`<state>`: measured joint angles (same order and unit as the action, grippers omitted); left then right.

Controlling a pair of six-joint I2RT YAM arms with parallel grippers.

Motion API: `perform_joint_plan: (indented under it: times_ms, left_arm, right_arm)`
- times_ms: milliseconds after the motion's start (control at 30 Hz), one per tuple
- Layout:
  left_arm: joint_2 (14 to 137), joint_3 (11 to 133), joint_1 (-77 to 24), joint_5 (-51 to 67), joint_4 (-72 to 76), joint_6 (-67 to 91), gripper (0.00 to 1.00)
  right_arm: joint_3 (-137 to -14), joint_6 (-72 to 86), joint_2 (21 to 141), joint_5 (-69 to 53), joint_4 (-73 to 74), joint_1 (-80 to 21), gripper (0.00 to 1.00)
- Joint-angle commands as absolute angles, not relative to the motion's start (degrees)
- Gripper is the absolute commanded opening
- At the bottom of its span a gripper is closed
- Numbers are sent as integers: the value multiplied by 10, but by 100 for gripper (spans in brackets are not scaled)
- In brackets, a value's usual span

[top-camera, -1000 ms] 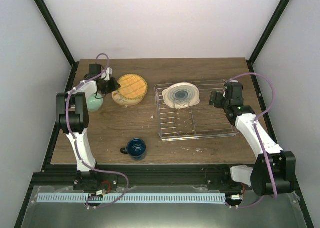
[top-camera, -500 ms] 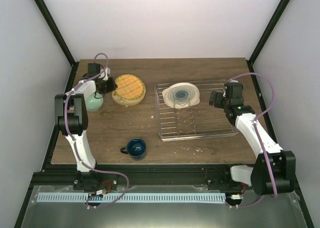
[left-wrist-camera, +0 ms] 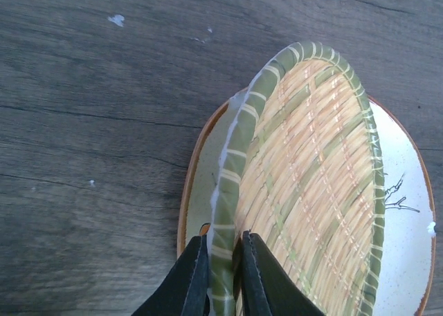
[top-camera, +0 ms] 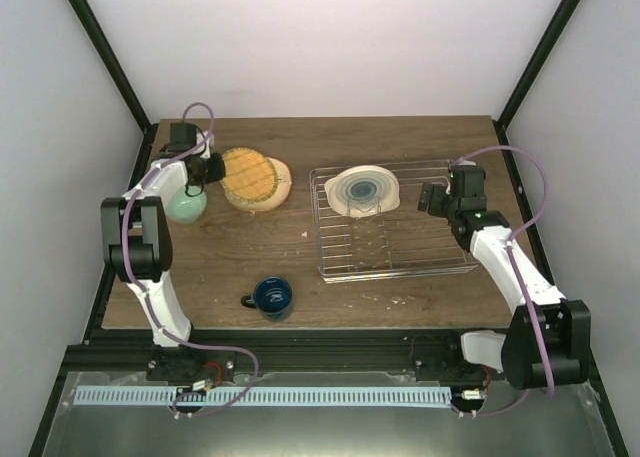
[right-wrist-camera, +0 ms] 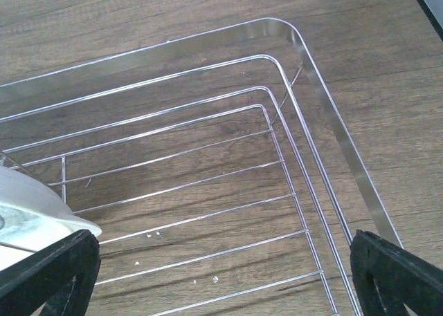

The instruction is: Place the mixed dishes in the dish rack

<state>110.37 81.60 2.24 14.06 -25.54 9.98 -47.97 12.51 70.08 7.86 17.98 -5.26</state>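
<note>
My left gripper (top-camera: 213, 167) is shut on the green-edged rim of the yellow-orange woven-look plate (top-camera: 250, 173) and holds it tilted up slightly. In the left wrist view the jaws (left-wrist-camera: 223, 250) pinch that rim (left-wrist-camera: 228, 191), one finger on each side. Under it lies the tan plate with a drawing (left-wrist-camera: 405, 219), also in the top view (top-camera: 278, 191). The cream plate with teal rings (top-camera: 365, 190) leans in the silver dish rack (top-camera: 440, 262). My right gripper (top-camera: 432, 199) is open and empty above the rack's right part (right-wrist-camera: 346, 150). No separate lime green plate shows.
A pale mint bowl (top-camera: 186, 207) sits beside the left arm, near the table's left edge. A dark blue mug (top-camera: 271, 295) stands near the front edge, handle to the left. The cream plate's edge (right-wrist-camera: 28, 205) shows at the right wrist view's left.
My left gripper has moved left and back with the yellow-orange plate's rim, and the plate has tipped from nearly flat to slightly tilted. The right arm has not moved.
</note>
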Motion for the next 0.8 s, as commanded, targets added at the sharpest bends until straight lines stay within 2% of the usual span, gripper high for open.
perform_joint_plan:
  times_ms: [0, 433, 767]
  left_arm:
    - [1073, 801, 25, 99, -269, 67, 0]
    - [1081, 805, 24, 84, -279, 58, 0]
    - [1109, 790, 24, 82, -271, 58, 17]
  right_arm:
    - [-497, 124, 708, 76, 184, -49, 100]
    - [-500, 124, 714, 76, 184, -50, 100]
    - [-503, 123, 717, 76, 186, -50, 100]
